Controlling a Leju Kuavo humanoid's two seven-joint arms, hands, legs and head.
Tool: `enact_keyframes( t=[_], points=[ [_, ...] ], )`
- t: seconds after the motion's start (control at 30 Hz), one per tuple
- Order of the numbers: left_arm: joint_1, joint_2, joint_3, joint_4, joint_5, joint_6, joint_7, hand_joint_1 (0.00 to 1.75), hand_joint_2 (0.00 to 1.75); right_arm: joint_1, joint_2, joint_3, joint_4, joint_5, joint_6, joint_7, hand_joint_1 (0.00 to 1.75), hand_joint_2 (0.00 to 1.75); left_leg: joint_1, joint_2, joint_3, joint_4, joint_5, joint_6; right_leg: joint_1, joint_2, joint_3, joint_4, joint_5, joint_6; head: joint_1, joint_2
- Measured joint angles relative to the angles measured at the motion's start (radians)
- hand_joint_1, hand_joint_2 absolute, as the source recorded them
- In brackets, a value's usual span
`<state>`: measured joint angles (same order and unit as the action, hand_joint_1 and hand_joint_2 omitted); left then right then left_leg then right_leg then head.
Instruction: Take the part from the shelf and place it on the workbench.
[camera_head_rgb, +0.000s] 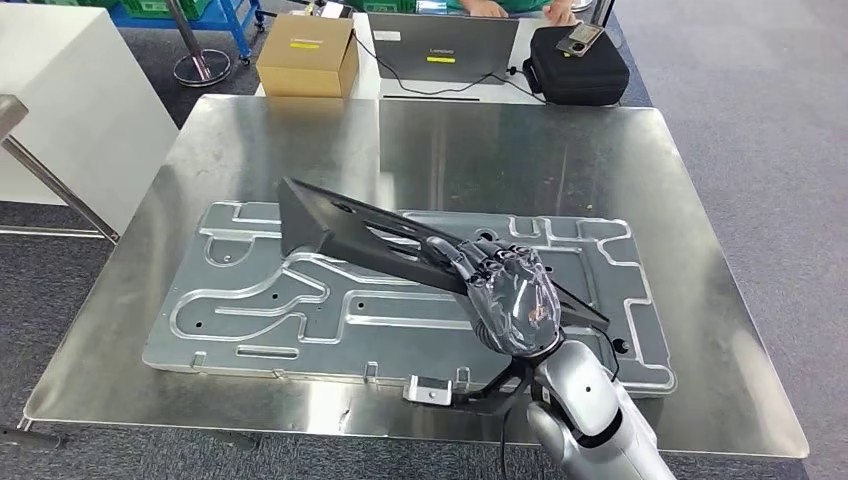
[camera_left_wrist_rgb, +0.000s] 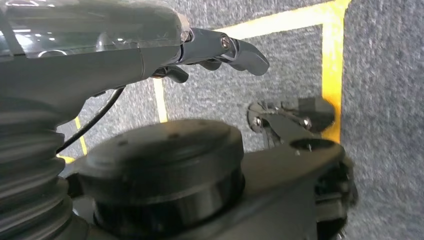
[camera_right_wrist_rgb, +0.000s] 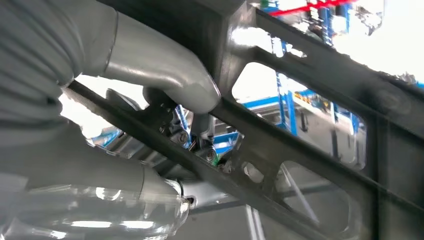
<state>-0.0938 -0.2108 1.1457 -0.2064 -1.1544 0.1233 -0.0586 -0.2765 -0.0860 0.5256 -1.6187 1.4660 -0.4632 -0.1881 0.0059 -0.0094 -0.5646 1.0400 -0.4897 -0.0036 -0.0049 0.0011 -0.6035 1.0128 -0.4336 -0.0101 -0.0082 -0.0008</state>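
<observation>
The part is a long black frame with open cut-outs. My right hand grips it near its middle and holds it tilted above the workbench, its broad end up to the left. In the right wrist view the black frame crosses the picture, with my right hand's thumb wrapped around one bar. Under the part lies a large machined metal plate on the steel workbench. My left hand hangs over grey carpet, its fingers a little curled and holding nothing.
Beyond the bench's far edge sit a cardboard box, a laptop and a black case. A person's hands rest behind the laptop. A white cabinet stands to the left. Yellow floor tape marks the carpet.
</observation>
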Motion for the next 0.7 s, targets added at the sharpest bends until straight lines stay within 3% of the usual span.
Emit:
enact_keyframes(
  t=[0.03, 0.1, 0.17, 0.23, 0.27, 0.33, 0.37, 0.47, 0.53, 0.63, 0.67, 0.7],
  points=[
    [0.0, 0.0, 0.0, 0.0, 0.0, -0.002, 0.001, 0.0, 1.75, -0.011, -0.013, 0.002, 0.023, 0.021, 0.009, 0.013, 1.75, 1.75, 0.0, 0.001, -0.015, 0.036, -0.02, -0.003, -0.004, -0.002, 0.006, -0.006, 0.0, -0.003, -0.002, 0.0],
    [0.001, -0.001, 0.001, 0.0, 0.001, -0.006, 0.003, 0.0, 1.75, -0.035, -0.043, 0.004, 0.079, 0.043, 0.027, 0.027, 1.75, 1.75, 0.004, 0.002, -0.077, 0.158, -0.074, -0.008, -0.005, -0.006, 0.011, -0.007, -0.002, -0.008, -0.005, 0.0],
    [0.0, -0.002, 0.003, 0.0, 0.002, -0.009, 0.003, 0.0, 1.75, -0.061, -0.075, 0.007, 0.144, 0.045, 0.041, 0.029, 1.75, 1.75, 0.006, 0.003, -0.13, 0.25, -0.094, -0.013, -0.005, -0.008, 0.013, -0.006, -0.005, -0.008, -0.005, 0.0],
    [0.0, -0.003, 0.006, 0.0, 0.002, -0.01, 0.003, 0.0, 1.75, -0.091, -0.101, 0.01, 0.207, 0.039, 0.051, 0.025, 1.75, 1.75, 0.008, 0.004, -0.119, 0.212, -0.046, -0.015, -0.007, -0.008, 0.016, -0.002, -0.009, -0.004, -0.005, 0.0],
    [0.001, -0.003, 0.006, 0.0, 0.002, -0.01, 0.004, 0.0, 1.75, -0.105, -0.113, 0.011, 0.237, 0.034, 0.055, 0.023, 1.75, 1.75, 0.01, 0.004, -0.092, 0.147, -0.007, -0.016, -0.008, -0.007, 0.018, 0.002, -0.013, 0.0, -0.004, 0.0],
    [0.004, -0.005, 0.007, 0.001, 0.002, -0.009, 0.005, 0.0, 1.75, -0.123, -0.134, 0.012, 0.281, 0.025, 0.058, 0.018, 1.75, 1.75, 0.01, 0.003, -0.047, 0.041, 0.032, -0.012, -0.005, -0.006, 0.015, 0.013, -0.021, 0.011, -0.004, 0.0],
    [0.006, -0.006, 0.008, 0.001, 0.003, -0.008, 0.005, 0.0, 1.75, -0.136, -0.144, 0.013, 0.302, 0.02, 0.061, 0.015, 1.75, 1.75, 0.009, 0.002, -0.036, 0.011, 0.038, -0.007, -0.004, -0.005, 0.011, 0.018, -0.022, 0.017, -0.003, 0.0],
    [0.006, -0.009, 0.011, 0.002, 0.004, -0.007, 0.004, 0.0, 1.75, -0.208, -0.165, 0.026, 0.4, -0.02, 0.096, -0.01, 1.75, 1.75, 0.005, 0.002, -0.036, 0.002, 0.038, 0.015, -0.007, -0.003, 0.002, 0.021, -0.02, 0.033, -0.001, 0.0],
    [0.005, -0.01, 0.014, 0.002, 0.005, -0.01, 0.0, 0.0, 1.75, -0.263, -0.176, 0.038, 0.479, -0.062, 0.119, -0.032, 1.75, 1.75, 0.005, 0.001, -0.034, -0.004, 0.042, 0.029, -0.011, -0.003, -0.016, 0.061, -0.045, 0.042, 0.0, 0.0],
    [0.006, -0.01, 0.017, 0.002, 0.006, -0.014, -0.006, 0.0, 1.75, -0.331, -0.185, 0.058, 0.592, -0.114, 0.134, -0.059, 0.44, 0.44, 0.003, 0.0, -0.034, -0.005, 0.042, 0.038, -0.011, -0.003, -0.109, 0.237, -0.117, 0.049, 0.001, 0.0],
    [0.006, -0.01, 0.017, 0.002, 0.006, -0.015, -0.007, 0.0, 1.75, -0.35, -0.185, 0.064, 0.628, -0.127, 0.137, -0.066, 0.0, 0.0, 0.001, 0.0, -0.033, -0.005, 0.042, 0.039, -0.011, -0.003, -0.135, 0.281, -0.124, 0.049, 0.0, 0.0],
    [0.006, -0.011, 0.017, 0.002, 0.006, -0.014, -0.006, 0.0, 1.75, -0.365, -0.185, 0.07, 0.662, -0.139, 0.139, -0.069, 0.0, 0.0, -0.001, 0.0, -0.032, -0.005, 0.041, 0.041, -0.01, -0.003, -0.144, 0.289, -0.112, 0.046, 0.0, 0.0]
  ],
)
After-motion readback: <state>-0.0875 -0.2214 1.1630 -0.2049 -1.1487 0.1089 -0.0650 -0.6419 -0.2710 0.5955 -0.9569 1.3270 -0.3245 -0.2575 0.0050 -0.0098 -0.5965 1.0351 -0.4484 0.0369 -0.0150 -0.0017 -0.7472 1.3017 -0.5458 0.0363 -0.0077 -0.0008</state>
